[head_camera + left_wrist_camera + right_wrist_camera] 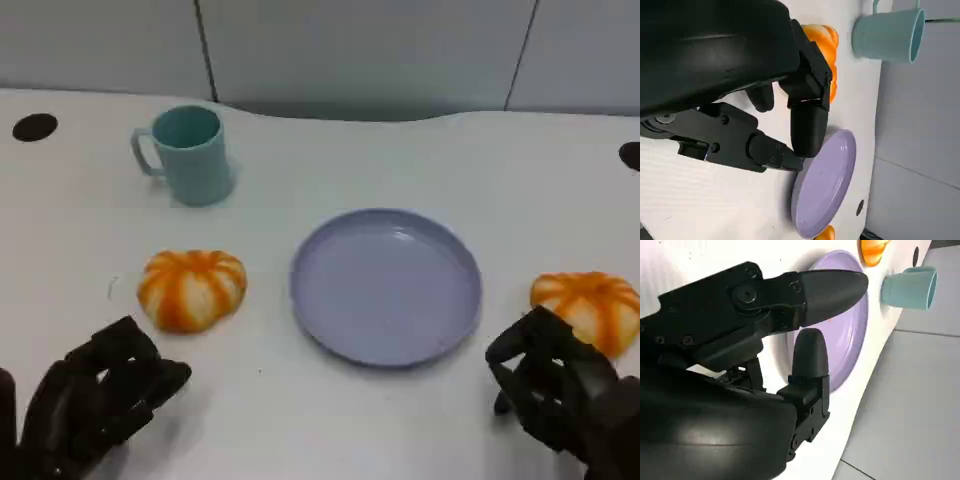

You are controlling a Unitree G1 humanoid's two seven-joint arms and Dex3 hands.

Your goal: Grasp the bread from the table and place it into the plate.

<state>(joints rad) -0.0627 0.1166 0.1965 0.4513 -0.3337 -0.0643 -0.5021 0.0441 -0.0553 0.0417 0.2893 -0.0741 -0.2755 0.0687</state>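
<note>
Orange-striped bread lies just right of the plate, touching our right hand, whose empty fingers are nearly closed, so we judge it nearer than our left hand.

On the white counter, the round lilac plate lies mid-counter between two orange-striped bread rolls, a teal mug toward the far left corner.
</note>
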